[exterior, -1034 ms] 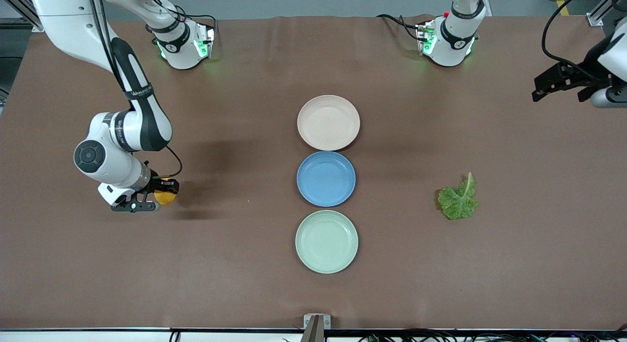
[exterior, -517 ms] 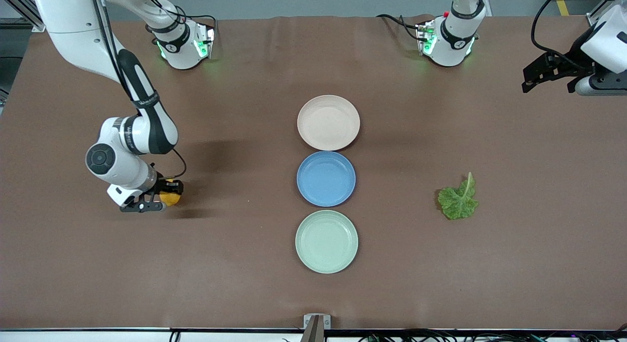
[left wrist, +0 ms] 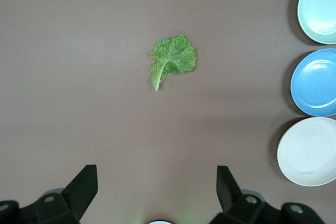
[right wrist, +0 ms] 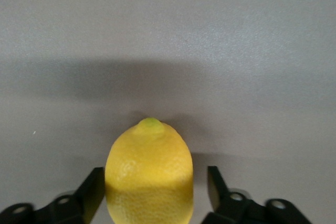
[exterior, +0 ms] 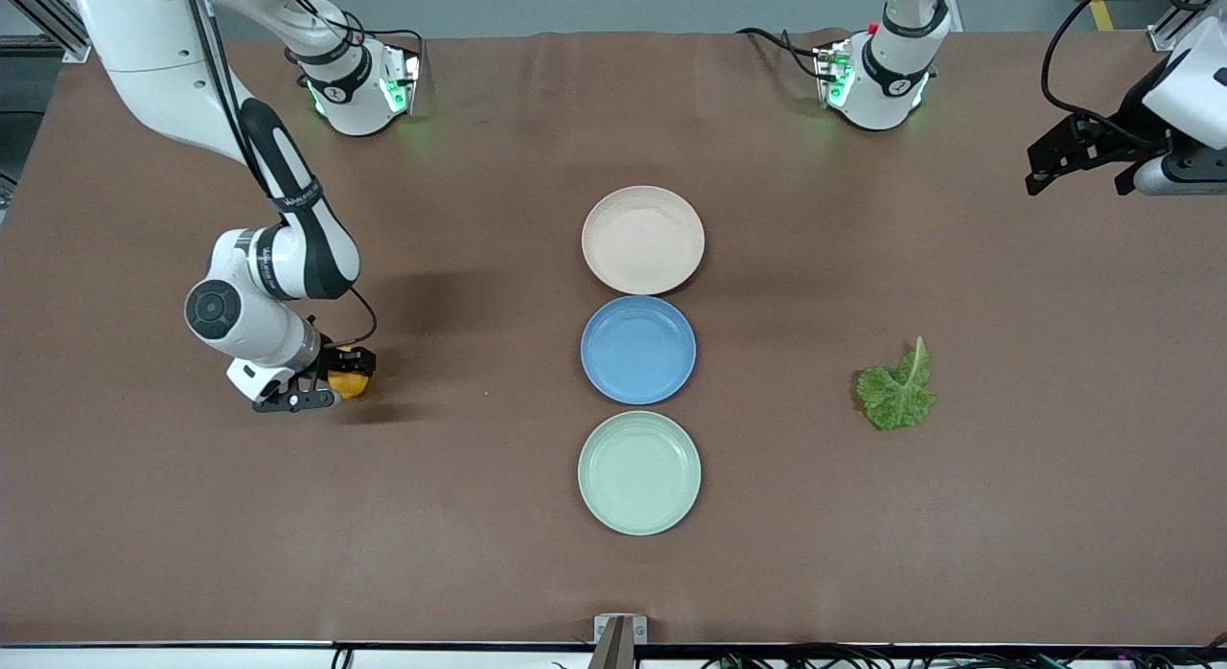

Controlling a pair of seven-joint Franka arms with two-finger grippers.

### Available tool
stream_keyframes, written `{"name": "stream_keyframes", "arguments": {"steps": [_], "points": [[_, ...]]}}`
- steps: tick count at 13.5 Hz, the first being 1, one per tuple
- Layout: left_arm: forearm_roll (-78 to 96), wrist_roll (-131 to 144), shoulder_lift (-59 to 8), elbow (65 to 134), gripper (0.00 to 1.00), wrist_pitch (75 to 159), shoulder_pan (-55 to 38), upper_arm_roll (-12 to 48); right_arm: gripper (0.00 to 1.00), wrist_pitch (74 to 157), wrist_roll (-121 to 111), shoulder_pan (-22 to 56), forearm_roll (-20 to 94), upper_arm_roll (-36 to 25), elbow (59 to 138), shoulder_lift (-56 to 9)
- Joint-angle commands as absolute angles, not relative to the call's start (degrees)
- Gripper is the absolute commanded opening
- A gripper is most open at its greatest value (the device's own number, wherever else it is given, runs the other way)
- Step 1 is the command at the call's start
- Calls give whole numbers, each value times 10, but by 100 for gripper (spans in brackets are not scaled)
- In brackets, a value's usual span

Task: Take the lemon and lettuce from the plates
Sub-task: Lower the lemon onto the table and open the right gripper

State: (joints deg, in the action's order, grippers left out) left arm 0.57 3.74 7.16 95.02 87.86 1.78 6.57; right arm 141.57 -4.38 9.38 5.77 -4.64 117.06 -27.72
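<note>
The lemon (exterior: pixel 350 383) is yellow-orange and sits between the fingers of my right gripper (exterior: pixel 337 381), low over the bare table toward the right arm's end. In the right wrist view the lemon (right wrist: pixel 149 174) fills the space between the fingers, and my right gripper (right wrist: pixel 156 192) is opening around it. The lettuce (exterior: pixel 897 393) lies flat on the table toward the left arm's end, off the plates. The beige-pink plate (exterior: pixel 642 240) and the mint green plate (exterior: pixel 639 472) are both empty. My left gripper (exterior: pixel 1074 175) is open and empty, high over the left arm's end; it also shows in the left wrist view (left wrist: pixel 157 184).
A blue plate (exterior: pixel 638 350) stands between the two other plates in a row at the table's middle. In the left wrist view I see the lettuce (left wrist: pixel 172 60) and the row of plates, with the blue one (left wrist: pixel 315 82) in the middle.
My right gripper has moved a little toward the plates with the lemon in it. My left gripper has shifted slightly at its end of the table. The lettuce and plates have not moved.
</note>
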Motion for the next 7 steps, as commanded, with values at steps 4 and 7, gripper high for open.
{"name": "stream_keyframes", "arguments": {"steps": [4,7], "points": [[-6,34,74,954,100,887,19,69,100,1169,-62,50,60,-50,1055,-201],[-6,32,76,953,100,887,20,69,100,1059,-61,47,29,-71,986,-171]]}}
